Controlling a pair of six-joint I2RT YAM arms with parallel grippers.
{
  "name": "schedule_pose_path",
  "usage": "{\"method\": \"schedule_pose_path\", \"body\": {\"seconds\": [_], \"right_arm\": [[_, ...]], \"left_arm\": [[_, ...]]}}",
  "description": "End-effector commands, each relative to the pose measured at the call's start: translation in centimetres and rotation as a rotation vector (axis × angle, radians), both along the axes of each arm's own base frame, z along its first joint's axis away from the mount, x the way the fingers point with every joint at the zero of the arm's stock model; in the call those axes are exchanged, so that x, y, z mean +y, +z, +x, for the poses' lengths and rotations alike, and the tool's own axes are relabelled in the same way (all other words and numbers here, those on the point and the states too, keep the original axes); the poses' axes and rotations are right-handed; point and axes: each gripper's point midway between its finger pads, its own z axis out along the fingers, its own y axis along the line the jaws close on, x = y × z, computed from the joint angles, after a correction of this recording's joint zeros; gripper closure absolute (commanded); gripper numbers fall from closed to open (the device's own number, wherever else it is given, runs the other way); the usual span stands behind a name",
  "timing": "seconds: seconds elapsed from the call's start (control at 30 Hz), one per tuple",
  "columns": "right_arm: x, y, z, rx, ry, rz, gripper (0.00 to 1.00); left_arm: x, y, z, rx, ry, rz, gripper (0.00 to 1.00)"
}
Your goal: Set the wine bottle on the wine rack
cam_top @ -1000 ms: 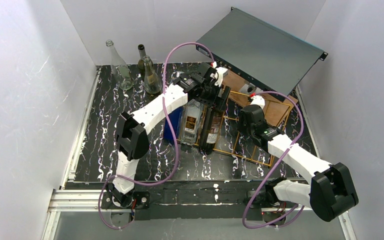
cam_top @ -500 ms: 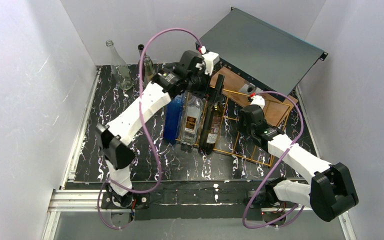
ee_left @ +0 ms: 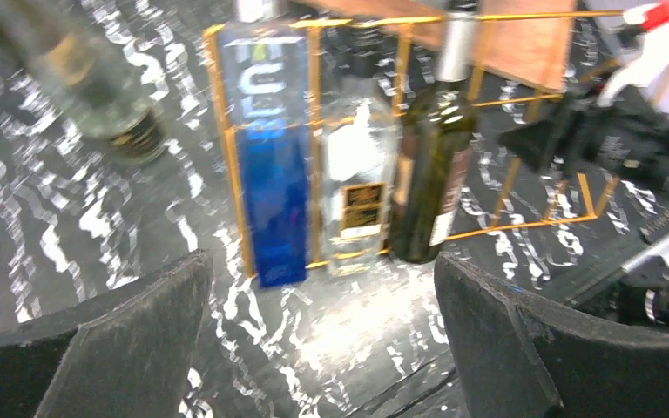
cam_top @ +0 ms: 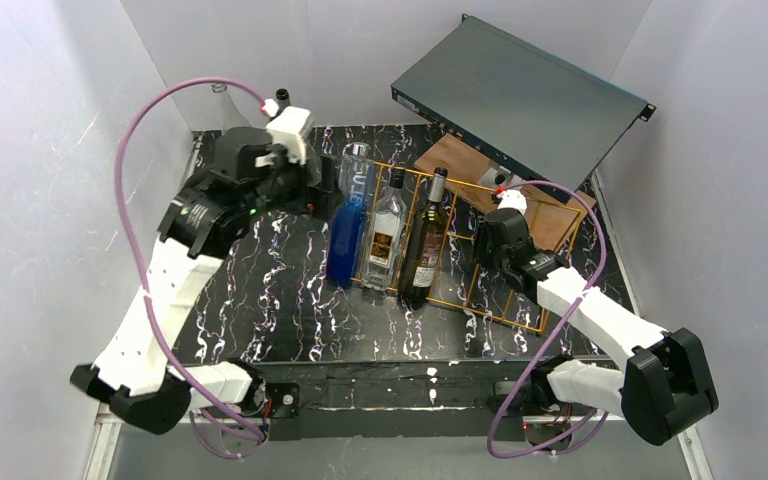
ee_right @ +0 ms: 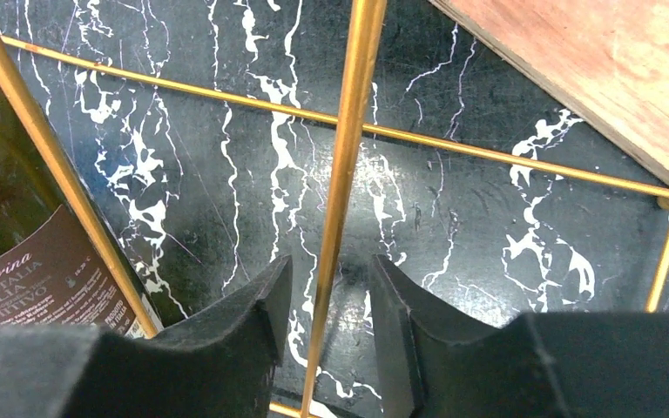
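The orange-gold wire wine rack point(cam_top: 508, 318) lies on the black marbled table. Three bottles stand in its left slots: a blue bottle point(cam_top: 345, 228), a clear bottle point(cam_top: 385, 232) and the dark wine bottle point(cam_top: 425, 248), necks pointing up. The left wrist view shows them too: blue point(ee_left: 270, 174), clear point(ee_left: 359, 187), dark point(ee_left: 434, 174). My left gripper point(cam_top: 315, 190) is open and empty, raised to the left of the rack point(ee_left: 322, 348). My right gripper point(cam_top: 484, 258) stands over a rack wire point(ee_right: 348, 131); its jaws straddle it narrowly point(ee_right: 329, 313) without visibly touching.
A brown wooden board point(cam_top: 550, 215) lies behind the rack, under a tilted dark metal box point(cam_top: 520, 90). Glass bottles stand at the back left, mostly hidden by my left arm; one shows blurred in the left wrist view point(ee_left: 96, 87). White walls enclose the table.
My left gripper has let go of the dark wine bottle's neck and swung up and back to the left. The bottle stays in its slot. The right arm has not moved.
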Motion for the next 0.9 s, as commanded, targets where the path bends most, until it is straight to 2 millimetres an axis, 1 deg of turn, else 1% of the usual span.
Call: {"method": "schedule_pose_path", "body": {"seconds": [0.0, 0.03, 0.1, 0.13, 0.2, 0.3, 0.43, 0.5, 0.6, 0.63, 0.7, 0.73, 0.8, 0.87], "right_arm": [[0.2, 3.9, 0.7, -0.077, 0.021, 0.004, 0.51], [0.2, 4.2, 0.6, -0.081, 0.023, 0.003, 0.49], [0.2, 5.0, 0.5, -0.09, 0.029, 0.011, 0.46], [0.3, 5.5, 0.3, -0.099, 0.037, 0.022, 0.44], [0.8, 6.2, 0.1, -0.107, 0.061, 0.044, 0.38], [1.1, 7.6, -0.3, -0.121, 0.085, 0.072, 0.26], [1.0, 9.4, -0.7, -0.142, 0.093, 0.083, 0.07], [0.9, 10.4, -0.8, -0.148, 0.1, 0.077, 0.05], [0.7, 11.4, -1.1, -0.152, 0.111, 0.06, 0.04], [0.6, 11.7, -1.2, -0.155, 0.111, 0.058, 0.03], [0.4, 12.3, -1.5, -0.163, 0.112, 0.058, 0.02], [0.2, 12.6, -1.7, -0.169, 0.111, 0.06, 0.02], [0.1, 13.0, -1.9, -0.175, 0.11, 0.065, 0.02], [0.2, 13.5, -2.1, -0.182, 0.116, 0.077, 0.02]], "left_arm": [[5.4, -1.3, -0.8, -0.017, 0.13, 0.064, 0.02], [6.6, -1.4, -0.9, -0.032, 0.17, 0.083, 0.02], [8.0, -1.5, -1.2, -0.053, 0.216, 0.108, 0.02], [8.6, -1.6, -1.3, -0.06, 0.235, 0.118, 0.02], [9.4, -1.8, -0.8, -0.06, 0.271, 0.14, 0.02], [10.5, -2.1, 1.2, -0.036, 0.336, 0.15, 0.02], [11.7, -1.8, 4.9, -0.057, 0.434, 0.095, 0.02], [11.8, -1.4, 6.9, -0.086, 0.468, 0.042, 0.02], [11.6, -0.8, 9.7, -0.139, 0.478, -0.028, 0.02], [11.5, -0.2, 10.7, -0.166, 0.488, -0.046, 0.02], [11.6, 0.3, 12.3, -0.199, 0.503, -0.062, 0.02], [11.6, 0.2, 13.2, -0.207, 0.51, -0.059, 0.02], [11.7, 0.3, 14.4, -0.224, 0.531, -0.057, 0.02], [11.9, -0.1, 15.2, -0.209, 0.555, -0.055, 0.02]]}}
